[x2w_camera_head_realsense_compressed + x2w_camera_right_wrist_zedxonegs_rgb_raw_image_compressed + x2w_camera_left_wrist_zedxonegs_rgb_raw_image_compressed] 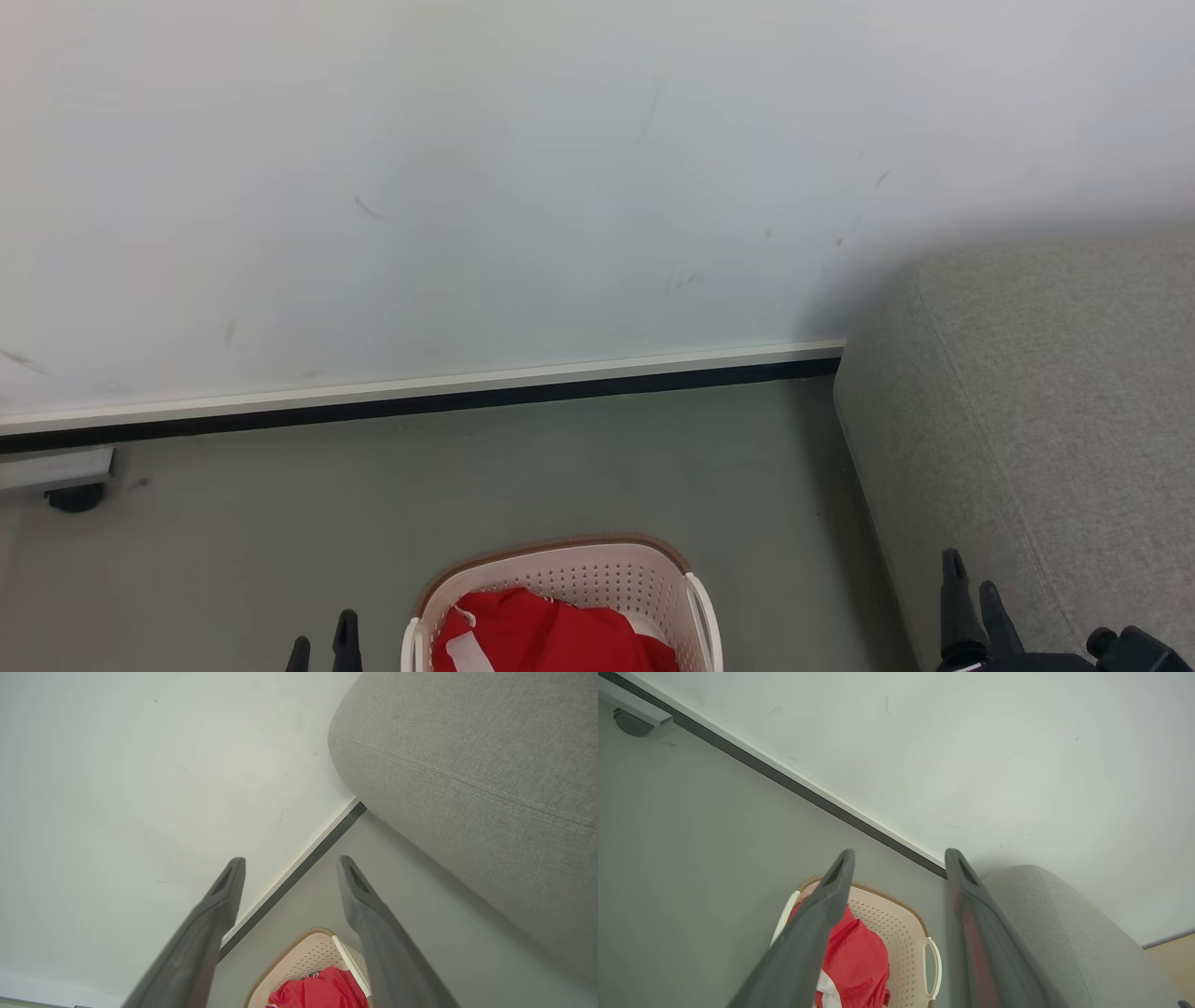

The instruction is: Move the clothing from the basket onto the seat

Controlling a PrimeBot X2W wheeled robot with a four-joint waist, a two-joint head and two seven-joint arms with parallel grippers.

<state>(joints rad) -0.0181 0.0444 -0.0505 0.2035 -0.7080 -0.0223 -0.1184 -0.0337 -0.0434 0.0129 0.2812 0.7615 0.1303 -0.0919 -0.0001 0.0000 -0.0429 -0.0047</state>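
We can read no words, numbers, labels or signs here. The clothing (551, 635) in the basket (597, 574), near us, is red cloth with a white stripe, and we see nothing written on it. The basket has little holes in its side but no label we can make out. The grey seat (1046, 392) on the right is plain cloth with a seam. The far wall (560, 187) has a few small dark marks, and to us they are just scuffs, not letters.
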